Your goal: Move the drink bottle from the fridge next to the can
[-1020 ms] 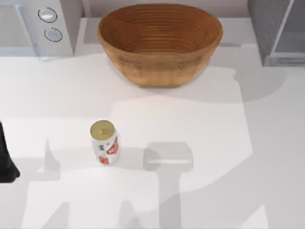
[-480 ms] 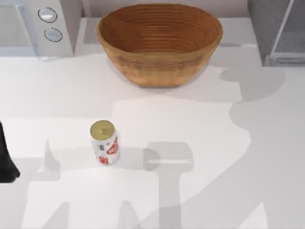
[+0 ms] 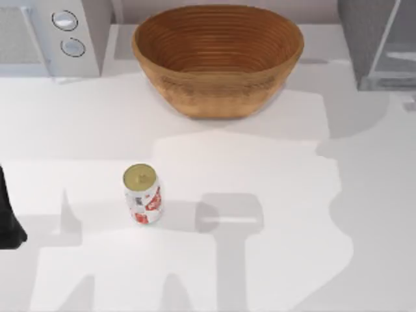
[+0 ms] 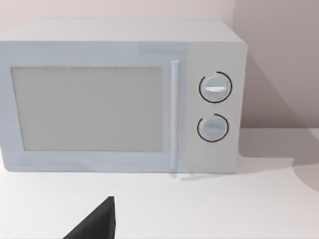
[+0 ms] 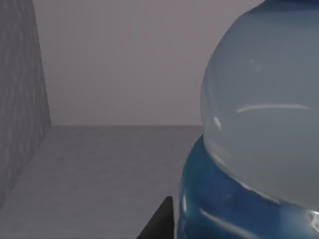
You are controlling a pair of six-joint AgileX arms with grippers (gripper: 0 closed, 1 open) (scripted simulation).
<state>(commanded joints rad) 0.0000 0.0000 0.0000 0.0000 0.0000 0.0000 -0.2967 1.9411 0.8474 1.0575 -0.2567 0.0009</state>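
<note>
A: What differs from 1 second ago?
B: You'll find only the shadow at the table's right shifted; the can stayed put.
A: The drink bottle?
B: Close before your right wrist camera, inside the fridge. Both grippers' grip: cannot tell.

The counter is a smooth, matt white surface. The can looks like metal, with a dull gold top and a glossy white and red printed wall. The basket is brown, with fine coiled ribbing like woven wicker. The microwave has a smooth satin white casing and a pale frosted door. The fridge has a grey speckled, stone-like wall. The drink bottle is clear glossy plastic with bright highlights above a shiny blue band.
</note>
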